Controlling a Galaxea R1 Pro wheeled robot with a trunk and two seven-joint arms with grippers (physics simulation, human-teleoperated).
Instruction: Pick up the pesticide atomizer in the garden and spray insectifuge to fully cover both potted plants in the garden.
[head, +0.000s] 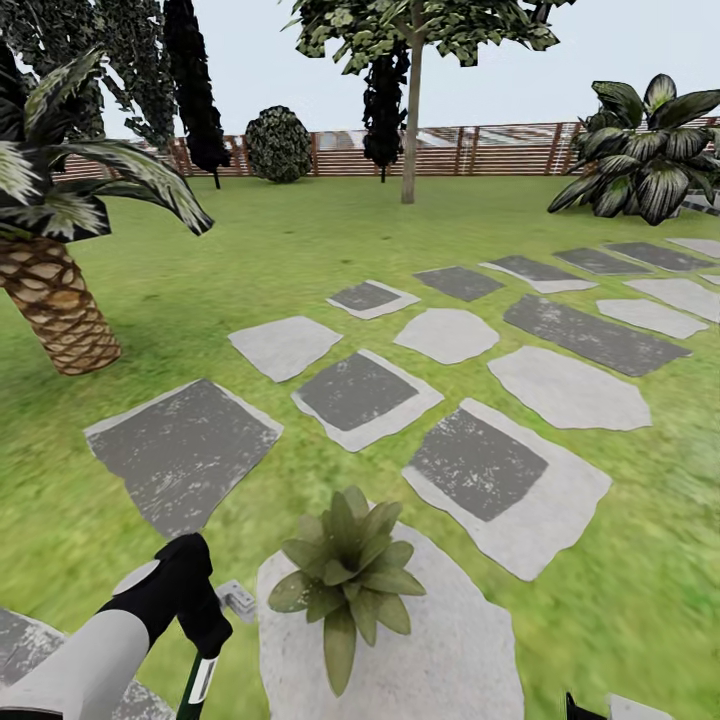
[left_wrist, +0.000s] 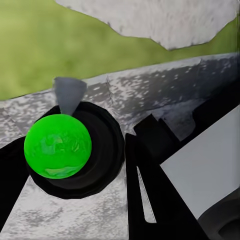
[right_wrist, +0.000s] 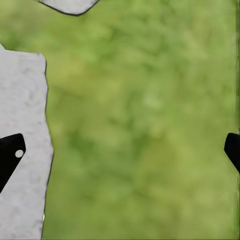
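One potted plant (head: 345, 575), a low rosette of broad green leaves, stands on a pale stepping stone (head: 450, 650) just ahead of me in the garden. My left gripper (head: 203, 620) is just left of it, shut on the pesticide atomizer (head: 200, 682). The dark bottle with its white label hangs below the fingers, and the small white spray head (head: 237, 598) points toward the plant. In the left wrist view the black fingers (left_wrist: 150, 165) flank the atomizer (left_wrist: 75, 150), seen end-on with a bright green ball and a grey cone. My right gripper (right_wrist: 120, 152) is open over grass.
Grey and pale stepping stones (head: 360, 392) run ahead and to the right across the lawn. A scaly palm (head: 55, 300) stands at the left. A thin tree trunk (head: 410, 120), a round bush (head: 278, 145) and a striped leafy plant (head: 650, 150) stand before the brown fence (head: 500, 150).
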